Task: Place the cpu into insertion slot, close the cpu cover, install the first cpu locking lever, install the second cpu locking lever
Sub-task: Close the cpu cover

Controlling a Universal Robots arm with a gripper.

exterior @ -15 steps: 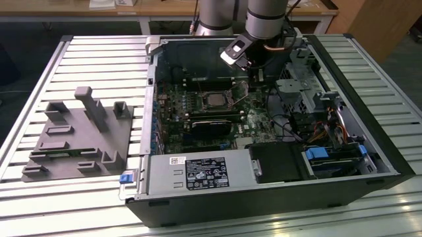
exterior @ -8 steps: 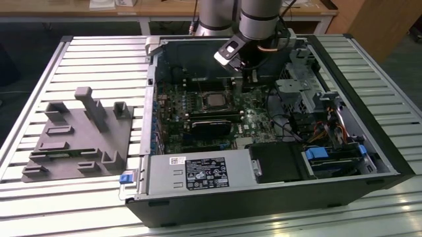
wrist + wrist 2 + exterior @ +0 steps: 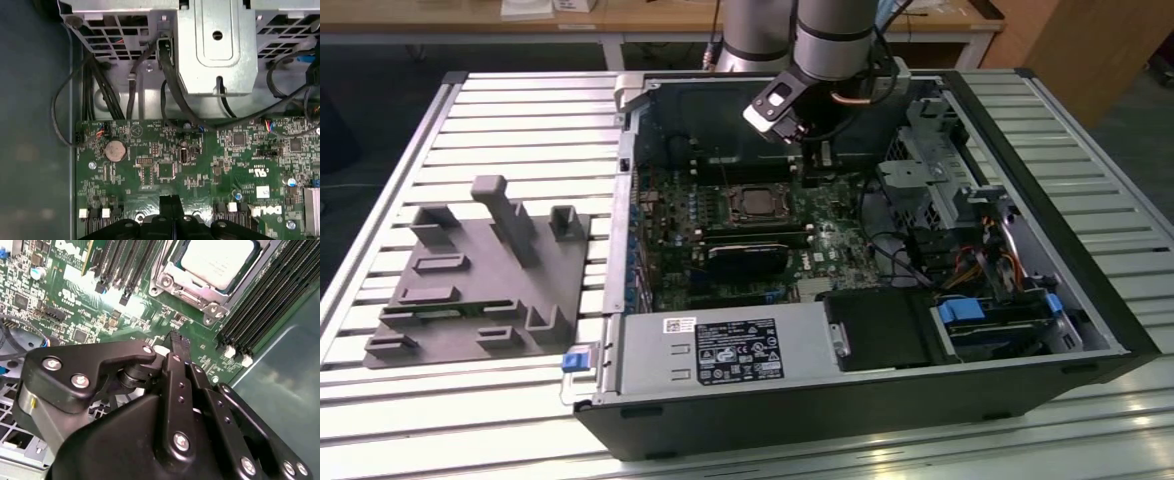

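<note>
Flat square cpu with the dull silver-grey metal top [image 3: 220,260] sits level in the silver-rimmed square insertion slot [image 3: 732,205], face up, square so no long axis, with the thin silver cpu cover [image 3: 186,290] framing it. My black gripper [image 3: 177,345] hangs near the socket, pinched together on nothing. I reckon the locking levers are the job: I'd press low and steady with the closed tip.

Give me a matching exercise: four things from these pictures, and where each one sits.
1 cpu
2 coin battery
3 grey rack
4 gripper

A on the slatted table, outside the case
B above the green board, near the socket
C in the socket
D round disc on the board

Pairs: 1-C, 2-D, 3-A, 4-B
</note>
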